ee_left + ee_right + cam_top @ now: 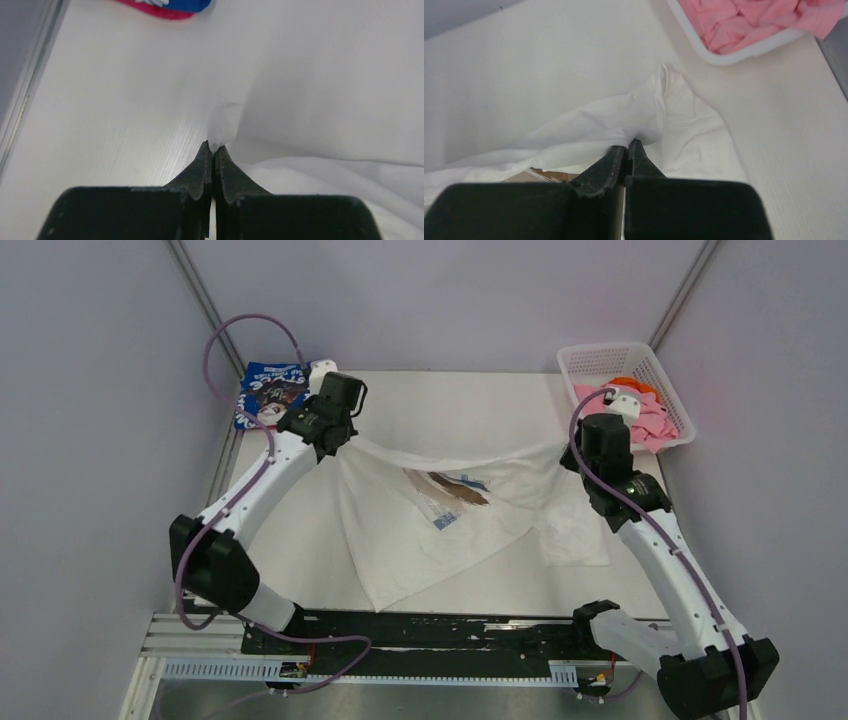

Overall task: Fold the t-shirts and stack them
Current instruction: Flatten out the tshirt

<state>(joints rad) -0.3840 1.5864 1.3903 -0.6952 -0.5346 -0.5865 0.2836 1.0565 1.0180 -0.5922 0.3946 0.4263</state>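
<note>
A white t-shirt (440, 530) with brown and blue chest streaks hangs stretched between my two grippers over the table's middle, its lower part draped on the table. My left gripper (335, 445) is shut on its left edge; the pinched cloth shows in the left wrist view (222, 125) at the gripper (213, 148). My right gripper (572, 452) is shut on its right edge, seen in the right wrist view (628, 144) with the white cloth (589, 125). A folded royal-blue t-shirt (268, 390) lies at the back left. Pink (655, 420) and orange (632, 383) t-shirts lie in the basket.
A white lattice basket (600, 358) stands at the back right corner; its rim shows in the right wrist view (744, 50). Grey walls enclose the table (450, 400). The black rail with the arm bases runs along the near edge (440, 635).
</note>
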